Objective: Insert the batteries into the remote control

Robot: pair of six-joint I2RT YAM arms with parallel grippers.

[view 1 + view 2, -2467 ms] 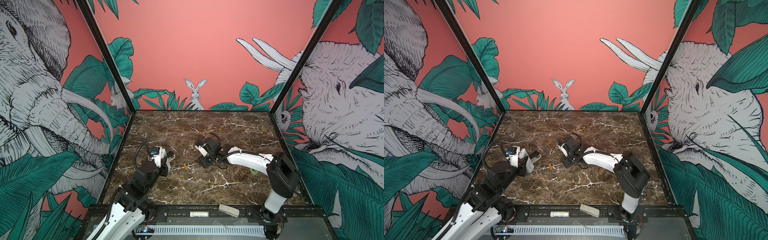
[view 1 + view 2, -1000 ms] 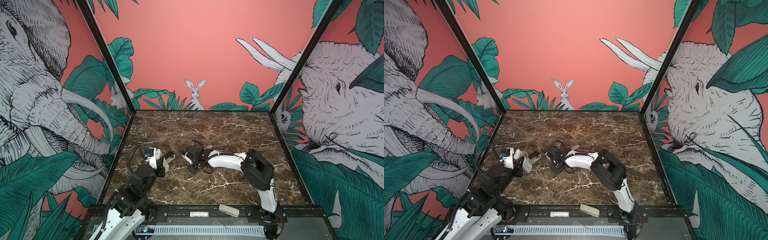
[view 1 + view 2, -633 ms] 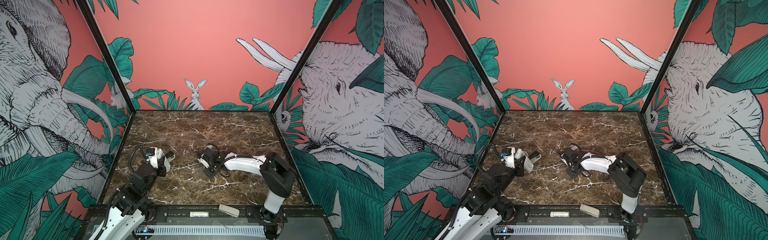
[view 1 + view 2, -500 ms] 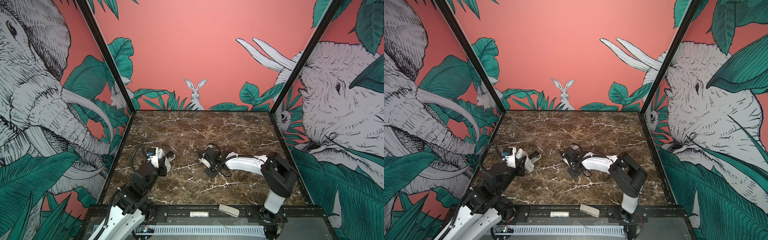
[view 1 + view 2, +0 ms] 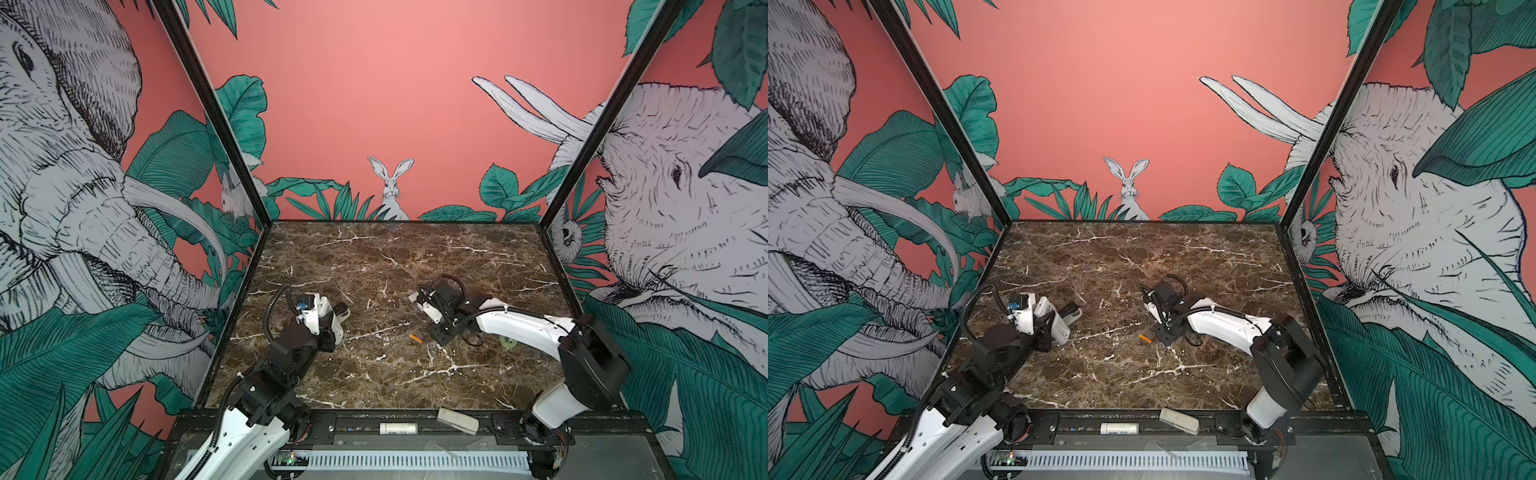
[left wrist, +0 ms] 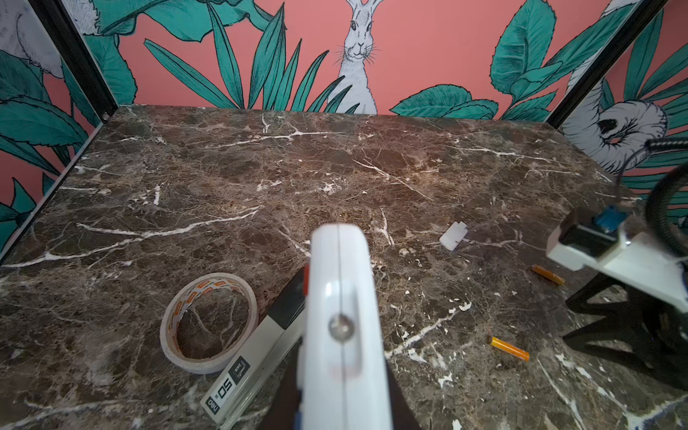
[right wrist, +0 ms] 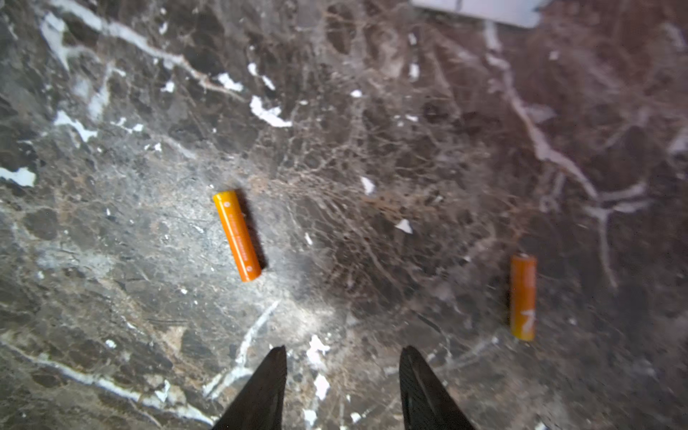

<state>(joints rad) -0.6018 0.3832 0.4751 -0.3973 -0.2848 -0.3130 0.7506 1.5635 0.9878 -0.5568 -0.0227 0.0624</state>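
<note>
Left gripper [image 5: 1052,328] is clamped on the remote control [image 6: 340,316]; I see it edge-on, held above the marble table [image 6: 335,167]. Right gripper [image 7: 342,357] hangs low over the table, jaws parted, nothing between them. First battery [image 7: 237,235] lies loose on the marble ahead of its tips; second battery [image 7: 523,296] lies well apart from it. Tape roll [image 6: 208,322] sits just beside the stapler [image 6: 260,357], under the remote.

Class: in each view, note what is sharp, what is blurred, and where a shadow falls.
Right wrist view: one battery is crisp with a shadow beside it, the other battery smeared. Left wrist view: the remote control is soft, close to the lens. Both top views: evenly lit, sharp.
</note>
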